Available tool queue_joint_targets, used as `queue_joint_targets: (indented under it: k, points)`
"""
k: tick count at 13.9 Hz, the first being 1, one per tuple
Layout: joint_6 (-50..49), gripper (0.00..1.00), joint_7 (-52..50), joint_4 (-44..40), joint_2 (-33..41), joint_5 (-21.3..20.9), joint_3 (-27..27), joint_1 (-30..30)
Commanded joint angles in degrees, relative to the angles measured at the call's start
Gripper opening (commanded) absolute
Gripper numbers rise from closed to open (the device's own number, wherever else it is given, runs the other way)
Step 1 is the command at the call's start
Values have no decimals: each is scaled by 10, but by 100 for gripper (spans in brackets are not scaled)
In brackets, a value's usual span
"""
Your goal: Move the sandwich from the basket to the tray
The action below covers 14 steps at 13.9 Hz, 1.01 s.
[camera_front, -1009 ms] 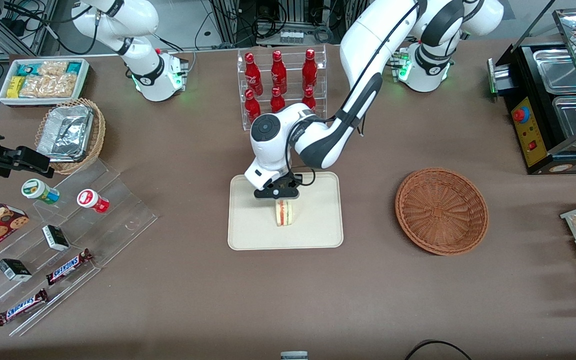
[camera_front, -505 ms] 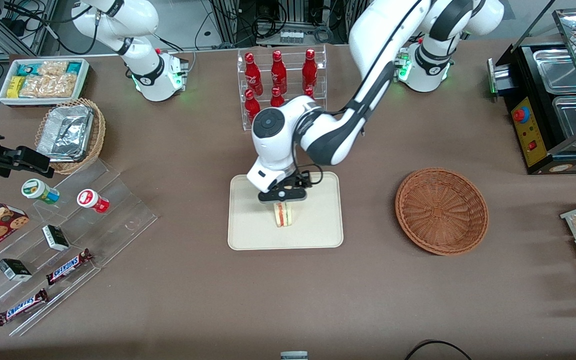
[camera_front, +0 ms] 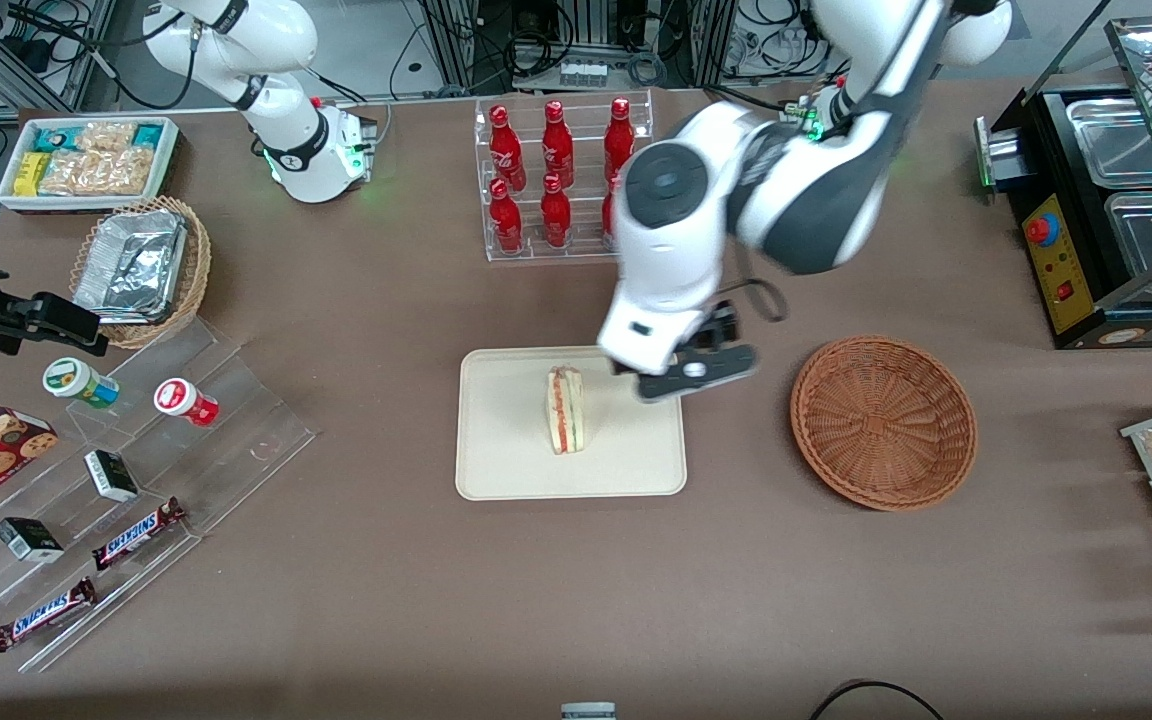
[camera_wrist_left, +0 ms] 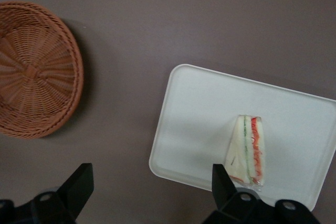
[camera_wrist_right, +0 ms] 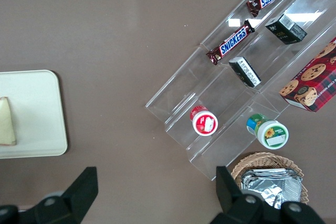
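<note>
Standing on its edge on the tray (camera_front: 506, 450), the sandwich (camera_front: 566, 409) shows its red and green filling layers along the side that faces the front camera, and nothing grips it. The cream tray lies flat on the brown table (camera_front: 576, 590), and the sandwich sits near the tray's middle, a little toward the working arm's end.

The gripper (camera_front: 698, 372) hangs raised above the tray's edge on the working arm's side, just beside the sandwich and clear of it. Its two black fingers (camera_wrist_left: 77, 184) are spread wide apart with nothing between them, as the left wrist view shows. In that same view the sandwich (camera_wrist_left: 248, 151) rests on the tray (camera_wrist_left: 199, 114) near one fingertip, and bare table and the tray's corner fill the gap between the fingers.

The basket (camera_front: 883, 421), round and reddish-brown wicker, sits on the table toward the working arm's end from the gripper, apart from the tray, with only its woven bottom showing inside. The wrist camera shows the basket (camera_wrist_left: 37, 69) the same way, with nothing in it.

Farther from the front camera than the gripper stands a clear rack of red bottles (camera_front: 556, 180), partly covered by the arm's white wrist.
</note>
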<state>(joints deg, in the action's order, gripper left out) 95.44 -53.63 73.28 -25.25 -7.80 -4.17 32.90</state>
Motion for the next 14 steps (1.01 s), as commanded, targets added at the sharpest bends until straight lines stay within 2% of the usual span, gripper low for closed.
queue_joint_targets:
  k: [1,9,14]
  points:
    - [-45,99,40,20,48,10,-5,-43]
    - [-151,99,240,44,148,36,-4,-186]
    - [-170,99,433,106,231,59,-4,-302]
